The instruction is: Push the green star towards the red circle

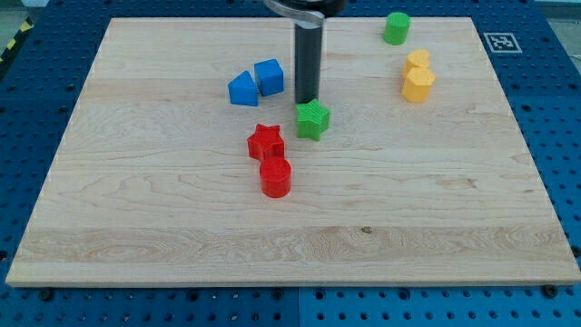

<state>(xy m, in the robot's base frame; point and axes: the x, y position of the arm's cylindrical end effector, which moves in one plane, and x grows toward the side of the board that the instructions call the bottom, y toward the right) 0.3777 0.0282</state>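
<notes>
A small green star [312,119] sits a little above the middle of a pale wooden board [436,218]. It looks like a light, rigid plastic piece with a flat base, so it should slide easily on the smooth wood, and a push off its centre would likely spin it, given its pointed outline. The arm has no jaws at all, only a straight dark rod. The rod's tip [308,102] stands just behind the star, on the side toward the view's top, touching it or nearly so; which one is hard to tell. That upper face seems the right place to press.

Below and to the view's left of the star lies a red star [266,143], close by. Just beneath that is the red circle [275,177], a short upright cylinder, so the red star stands partly in the way.

Further out, two blue blocks [255,82] rest together up and to the view's left. A green cylinder [396,28] and two yellow blocks [418,76] lie near the view's top right.
</notes>
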